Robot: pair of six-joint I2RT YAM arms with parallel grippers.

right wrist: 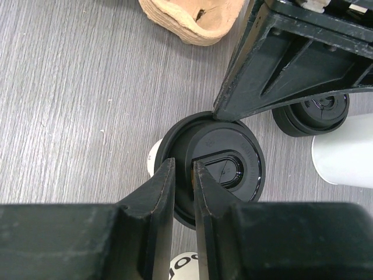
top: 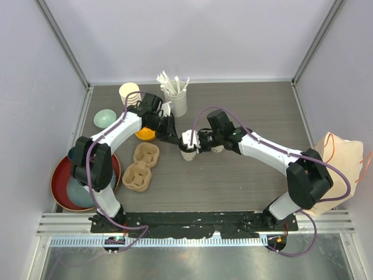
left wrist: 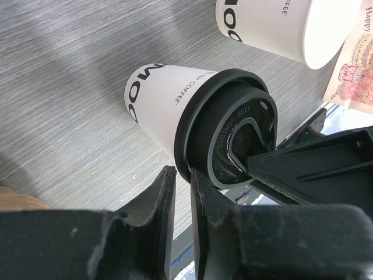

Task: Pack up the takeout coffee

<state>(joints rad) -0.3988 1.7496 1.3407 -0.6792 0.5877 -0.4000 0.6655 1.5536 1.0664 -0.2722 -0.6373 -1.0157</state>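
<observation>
Top external view: one takeout coffee cup [top: 187, 153] stands upright on the surface [top: 233, 181], near the right side of the pulp carrier [top: 141, 166], with both hands on it.

Left hand [left wrist: 180, 175]: fingers closed to a thin slit, tips against the rim of the black lid [left wrist: 227, 137].

Right hand [right wrist: 179, 166]: fingers likewise nearly together over the lid's edge. Whether they pinch the rim cannot be told.

Step in hand, by judgement: seating or steadying the lid before loading.

The next move calls for opening both hands to come clear of the lid.

Clearances: the orange bowl [top: 145, 135] and the left arm [top: 125, 125] crowd the carrier's far side. The near side is open for approach.
</observation>
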